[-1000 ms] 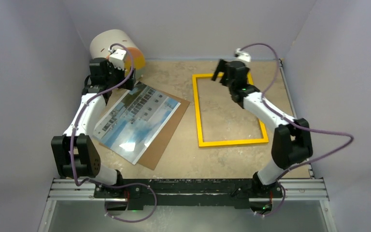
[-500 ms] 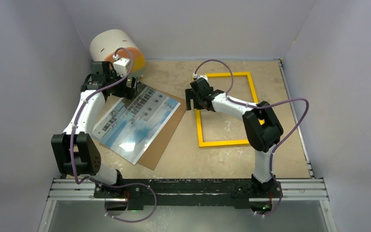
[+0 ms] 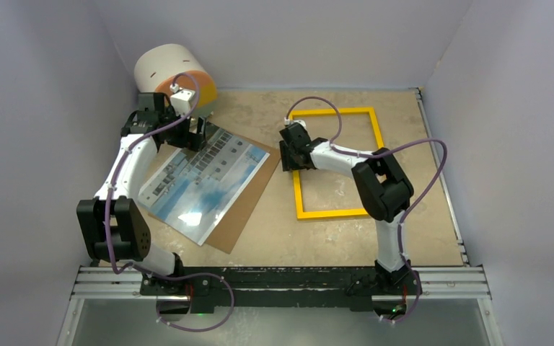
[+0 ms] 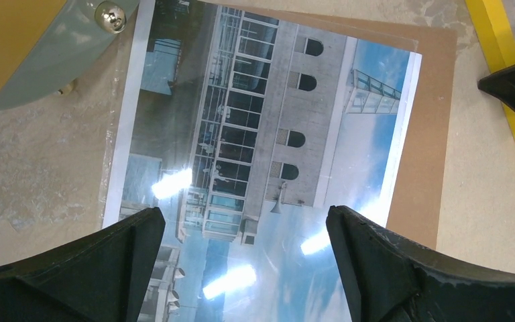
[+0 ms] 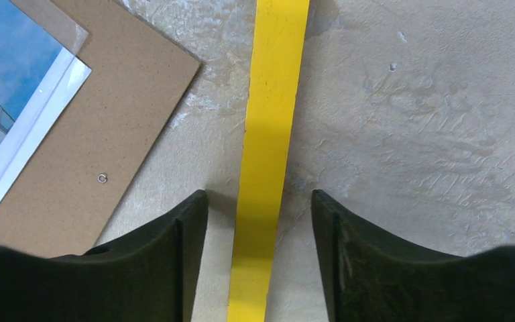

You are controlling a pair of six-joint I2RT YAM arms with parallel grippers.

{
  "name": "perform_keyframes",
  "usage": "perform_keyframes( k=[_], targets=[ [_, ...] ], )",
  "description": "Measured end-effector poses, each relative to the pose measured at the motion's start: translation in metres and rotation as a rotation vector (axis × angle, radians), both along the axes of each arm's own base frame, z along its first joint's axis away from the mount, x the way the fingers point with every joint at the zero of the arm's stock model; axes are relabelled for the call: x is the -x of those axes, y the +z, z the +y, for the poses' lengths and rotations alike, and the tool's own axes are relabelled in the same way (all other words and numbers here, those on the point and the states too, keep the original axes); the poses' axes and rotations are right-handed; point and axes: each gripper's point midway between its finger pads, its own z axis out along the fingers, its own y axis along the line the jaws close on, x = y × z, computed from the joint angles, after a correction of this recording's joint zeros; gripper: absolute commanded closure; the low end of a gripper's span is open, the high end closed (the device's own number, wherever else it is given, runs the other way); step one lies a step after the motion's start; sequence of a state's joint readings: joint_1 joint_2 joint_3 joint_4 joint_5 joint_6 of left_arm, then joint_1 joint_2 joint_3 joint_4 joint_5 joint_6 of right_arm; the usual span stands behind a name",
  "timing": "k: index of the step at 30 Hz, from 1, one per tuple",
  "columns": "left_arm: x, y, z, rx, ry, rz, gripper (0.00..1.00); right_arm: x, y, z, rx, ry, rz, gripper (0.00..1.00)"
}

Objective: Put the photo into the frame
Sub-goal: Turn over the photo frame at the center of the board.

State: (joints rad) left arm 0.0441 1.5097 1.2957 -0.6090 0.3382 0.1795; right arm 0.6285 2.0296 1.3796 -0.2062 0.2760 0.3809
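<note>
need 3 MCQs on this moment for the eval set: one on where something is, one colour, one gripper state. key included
1. Where does the photo lie?
A. Flat on the brown backing board
B. Leaning on the back wall
C. Lifted in the air

2. What colour is the frame?
A. Red
B. Yellow
C. Black

3. How is the right gripper?
A. Shut on a cable
B. Shut, empty
C. Open, one finger each side of the frame's rail

Key:
1 A, the board's edges show past the print in the left wrist view.
2 B, it is yellow in every view.
3 C, the right wrist view shows the rail between the spread fingers.
</note>
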Motion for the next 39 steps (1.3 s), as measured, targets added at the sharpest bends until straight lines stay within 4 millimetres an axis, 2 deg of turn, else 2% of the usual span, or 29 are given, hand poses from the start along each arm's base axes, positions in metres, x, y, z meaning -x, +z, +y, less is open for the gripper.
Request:
perform_keyframes(
  k=[2,8,12,16,20,23,25,28,33,36,39],
  targets=[
    [0.0,0.0,0.0,-0.001,0.0,-0.001,0.0,-0.001,0.0,0.001,-0.001,-0.002,-0.003,0.51],
    [0.006,-0.013,-0.004,0.004,-0.03,0.02,0.0,-0.003,0.001,0.005,-0.003,-0.023,-0.011,0.85],
    [0.008,-0.021,-0.01,0.0,-0.051,0.042,0.0,0.0,0.004,0.006,-0.004,-0.048,0.005,0.92],
    [0.008,-0.036,-0.017,-0.002,-0.075,0.079,0.0,-0.003,0.024,0.02,-0.043,-0.07,0.005,0.97],
    [0.008,-0.053,-0.017,0.0,-0.082,0.143,0.0,-0.009,0.062,0.044,-0.139,-0.083,-0.017,1.0],
    [0.01,-0.055,-0.021,0.006,-0.094,0.16,0.0,-0.008,0.099,0.06,-0.235,-0.085,-0.026,1.0],
    [0.01,-0.051,-0.027,0.014,-0.112,0.156,0.0,-0.005,0.127,0.068,-0.304,-0.086,-0.033,1.0],
    [0.009,-0.044,-0.036,0.023,-0.137,0.145,0.0,0.003,0.182,0.08,-0.441,-0.079,-0.054,1.0],
    [0.011,-0.039,-0.047,0.025,-0.171,0.143,0.0,0.024,0.264,0.087,-0.653,-0.057,-0.087,1.0],
    [0.013,-0.038,-0.051,0.029,-0.186,0.148,0.0,0.035,0.294,0.09,-0.744,-0.041,-0.086,1.0],
    [0.014,-0.032,-0.054,0.039,-0.195,0.144,0.0,0.043,0.31,0.098,-0.84,-0.024,-0.042,1.0]
  ],
)
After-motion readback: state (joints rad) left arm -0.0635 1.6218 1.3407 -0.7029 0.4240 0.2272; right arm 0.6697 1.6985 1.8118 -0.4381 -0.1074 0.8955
